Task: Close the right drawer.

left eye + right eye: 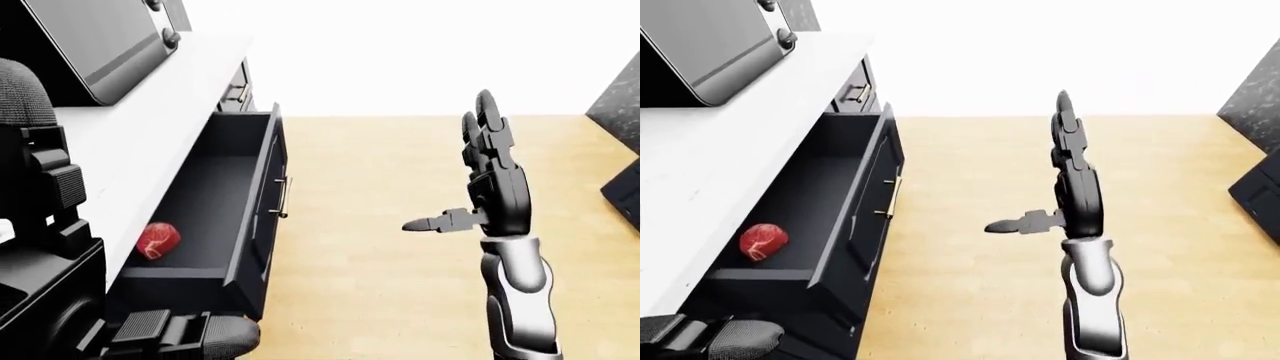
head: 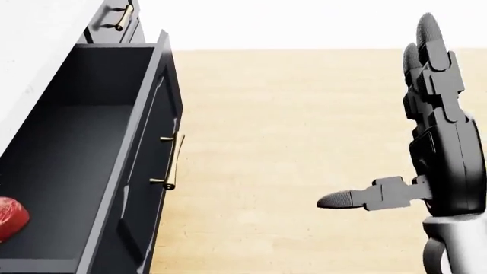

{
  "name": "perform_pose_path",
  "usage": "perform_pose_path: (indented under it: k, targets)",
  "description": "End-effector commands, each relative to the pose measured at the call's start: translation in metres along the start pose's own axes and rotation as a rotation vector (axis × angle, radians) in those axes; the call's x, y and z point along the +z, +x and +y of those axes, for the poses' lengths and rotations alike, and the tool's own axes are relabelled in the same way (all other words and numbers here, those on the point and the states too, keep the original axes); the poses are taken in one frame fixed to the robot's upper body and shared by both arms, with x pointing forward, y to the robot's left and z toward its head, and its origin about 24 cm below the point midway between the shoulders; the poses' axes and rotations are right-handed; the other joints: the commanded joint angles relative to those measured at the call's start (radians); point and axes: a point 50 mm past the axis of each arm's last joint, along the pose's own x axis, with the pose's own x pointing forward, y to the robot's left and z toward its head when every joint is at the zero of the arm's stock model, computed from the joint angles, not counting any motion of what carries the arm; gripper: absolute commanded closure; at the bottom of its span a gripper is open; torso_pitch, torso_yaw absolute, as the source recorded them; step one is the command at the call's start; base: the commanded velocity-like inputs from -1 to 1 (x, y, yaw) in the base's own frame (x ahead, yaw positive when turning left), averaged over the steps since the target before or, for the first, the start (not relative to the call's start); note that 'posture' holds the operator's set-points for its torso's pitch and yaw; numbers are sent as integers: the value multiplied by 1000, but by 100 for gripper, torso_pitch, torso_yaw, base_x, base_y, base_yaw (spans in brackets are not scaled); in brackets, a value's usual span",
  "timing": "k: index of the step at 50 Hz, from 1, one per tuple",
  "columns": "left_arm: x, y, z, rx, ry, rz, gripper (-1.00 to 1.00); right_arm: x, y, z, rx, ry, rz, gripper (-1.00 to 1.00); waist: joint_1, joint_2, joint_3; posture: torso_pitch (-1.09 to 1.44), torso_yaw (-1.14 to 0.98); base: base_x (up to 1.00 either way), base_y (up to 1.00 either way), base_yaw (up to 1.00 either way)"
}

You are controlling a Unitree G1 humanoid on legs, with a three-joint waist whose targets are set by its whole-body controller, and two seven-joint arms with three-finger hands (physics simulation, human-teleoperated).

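Observation:
The right drawer [image 1: 205, 187] of the dark cabinet stands pulled far out, and its front panel [image 1: 262, 225] carries a brass handle [image 2: 173, 161]. A red lump of meat [image 1: 157, 239] lies at the near end inside it. My right hand [image 1: 455, 169] is raised over the wooden floor, well right of the drawer. It is open, fingers [image 2: 430, 51] pointing up and thumb sticking left, touching nothing. My left hand [image 1: 110, 225] looms very close at the left edge of the left-eye view. It looks open, one finger up and the thumb [image 1: 200, 334] lying across the bottom.
A white counter [image 1: 170, 97] tops the cabinet, with a dark appliance [image 1: 110, 45] on it. A closed drawer with a brass handle [image 2: 120, 17] sits beyond the open one. A dark cabinet [image 1: 622, 112] stands at the right edge. Wooden floor [image 1: 380, 195] lies between.

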Motion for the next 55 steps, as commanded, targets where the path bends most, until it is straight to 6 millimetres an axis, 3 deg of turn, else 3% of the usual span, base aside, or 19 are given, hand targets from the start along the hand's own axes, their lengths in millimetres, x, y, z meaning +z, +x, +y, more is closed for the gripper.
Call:
perform_pose_path:
  k: [1, 7, 10, 17, 25, 32, 42, 48, 55]
  targets:
    - [8, 2, 0, -10, 6, -49, -100, 20, 3, -7, -50, -19, -124, -100, 1, -1, -15, 0, 0, 0, 0, 0]
    - [7, 1, -1, -12, 4, -48, -100, 13, 2, -32, -250, -26, -111, -100, 2, -3, -16, 0, 0, 0, 0, 0]
    - [7, 1, -3, -12, 2, -45, -100, 1, 3, -45, -358, -43, -49, -100, 3, -5, -16, 0, 0, 0, 0, 0]
    - [6, 1, -3, -13, 3, -45, -100, -7, 1, -62, -472, -71, -10, -100, 6, -13, -17, 0, 0, 0, 0, 0]
    - [4, 1, -9, -23, -4, -38, -100, -9, 0, -60, -465, -63, -9, -100, 7, -16, -17, 0, 0, 0, 0, 0]
    - [-2, 8, -33, -57, -57, -29, -100, -6, 2, -57, -450, -58, -12, -100, 11, -24, -20, 0, 0, 0, 0, 0]
    - [-7, 19, -48, -93, -112, 10, -100, -5, 2, -56, -440, -56, -9, -100, 9, -42, -22, 0, 0, 0, 0, 0]
    - [-20, 16, -49, -90, -117, 53, -100, -7, 3, -56, -435, -57, -5, -100, 9, -45, -21, 0, 0, 0, 0, 0]
    - [-54, 7, -53, -88, -128, 133, -100, -8, 3, -54, -426, -52, -2, -100, 12, -46, -23, 0, 0, 0, 0, 0]
